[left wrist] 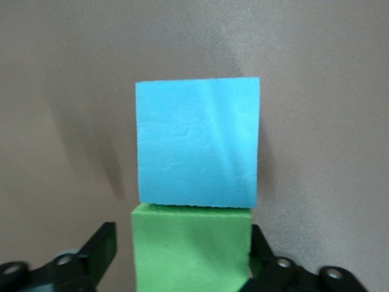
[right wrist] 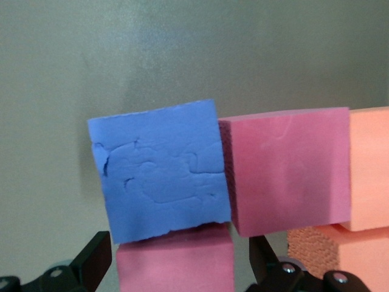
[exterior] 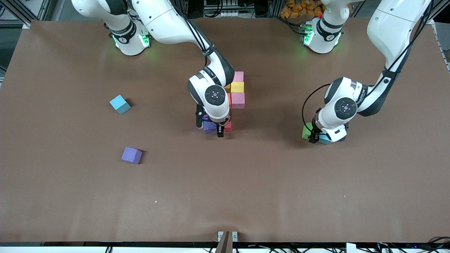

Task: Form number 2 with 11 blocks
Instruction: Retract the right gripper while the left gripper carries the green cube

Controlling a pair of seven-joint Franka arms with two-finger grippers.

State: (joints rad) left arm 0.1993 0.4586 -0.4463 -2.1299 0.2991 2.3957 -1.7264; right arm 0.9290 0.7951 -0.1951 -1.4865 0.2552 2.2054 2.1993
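The partly built number 2 [exterior: 237,88] lies mid-table, much of it hidden under the right arm. Its pink [exterior: 238,76], yellow [exterior: 237,87] and pink [exterior: 238,100] blocks stand in a line. A purple block [exterior: 210,130] and a red block [exterior: 228,127] lie nearest the front camera. My right gripper [exterior: 210,125] hangs open over them. A pink block [right wrist: 175,263] sits between its fingers with a gap on each side, touching the slightly turned purple block [right wrist: 161,173]. My left gripper [exterior: 314,138] straddles a green block [left wrist: 191,249] resting on the table. One finger [left wrist: 261,252] touches it; the other stands clear.
A light-blue cube [left wrist: 197,143] touches the green block, toward the left arm's end. Another light-blue cube [exterior: 120,104] and a loose purple cube [exterior: 132,155] lie toward the right arm's end. Orange blocks [right wrist: 371,167] adjoin the red block [right wrist: 285,176].
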